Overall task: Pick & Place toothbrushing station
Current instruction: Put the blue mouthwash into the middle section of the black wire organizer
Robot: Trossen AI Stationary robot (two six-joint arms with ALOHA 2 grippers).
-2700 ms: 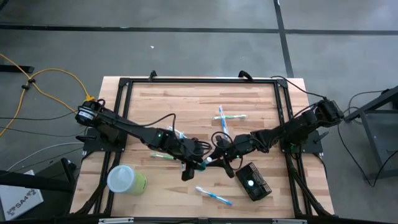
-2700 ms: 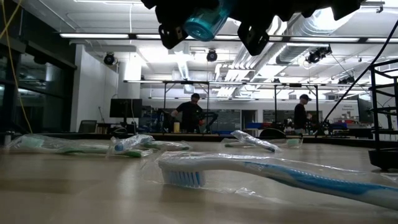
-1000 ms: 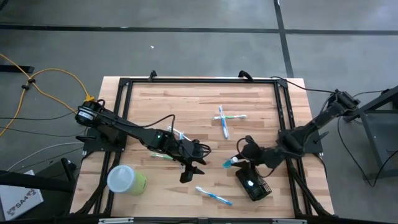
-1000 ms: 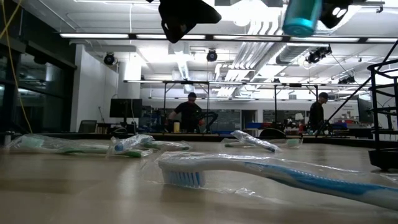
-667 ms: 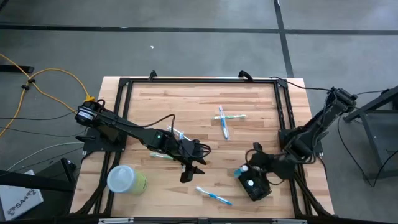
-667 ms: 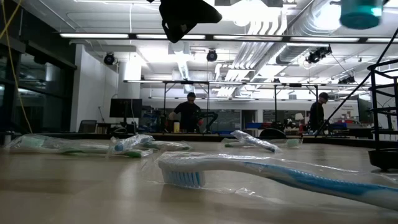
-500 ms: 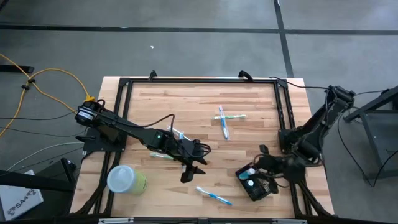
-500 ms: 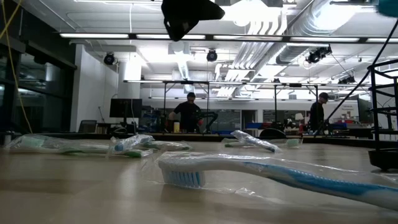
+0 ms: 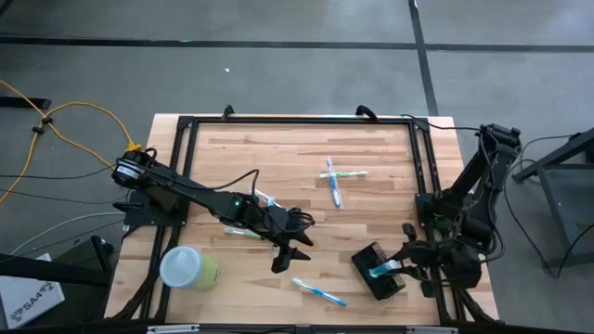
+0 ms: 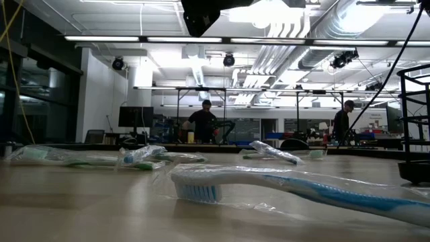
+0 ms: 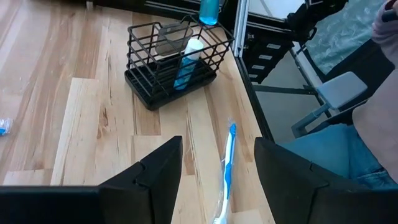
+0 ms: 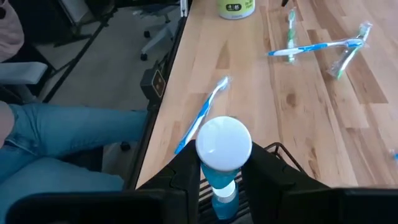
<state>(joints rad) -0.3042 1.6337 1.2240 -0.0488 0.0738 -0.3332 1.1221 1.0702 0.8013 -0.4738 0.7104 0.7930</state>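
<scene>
The toothbrushing station (image 9: 379,272), a black wire holder box, stands on its base near the table's near right corner. A blue-and-white tube (image 11: 186,62) stands inside it. My right gripper (image 9: 397,267) hangs just above the station, shut on a second blue tube (image 12: 222,152) with a white round end. That tube's blue end (image 11: 208,9) shows over the station (image 11: 174,62). My left gripper (image 9: 290,252) hovers open over the table's middle, its fingers wide apart (image 11: 217,146), above a wrapped toothbrush (image 11: 227,168). My right gripper pinches the tube's blue body (image 12: 217,175) between its two fingers, just under the white round end (image 12: 224,143). The fingers slant down from the table's right side. The tube is lifted clear, white end up, with its blue end (image 9: 379,271) over the station.
A lime-green cup (image 9: 188,268) stands near the left front. Wrapped toothbrushes lie at the table's middle (image 9: 336,178), left of middle (image 9: 243,232) and by the near edge (image 9: 318,292). A black frame (image 9: 297,121) rims the table. A person's legs (image 12: 68,143) are beside the near edge.
My right gripper has swung toward the table's near right corner with the blue tube, from beside the station to over it. Its wrist has turned on the way. In the low view the tube has left the picture at the upper right.
</scene>
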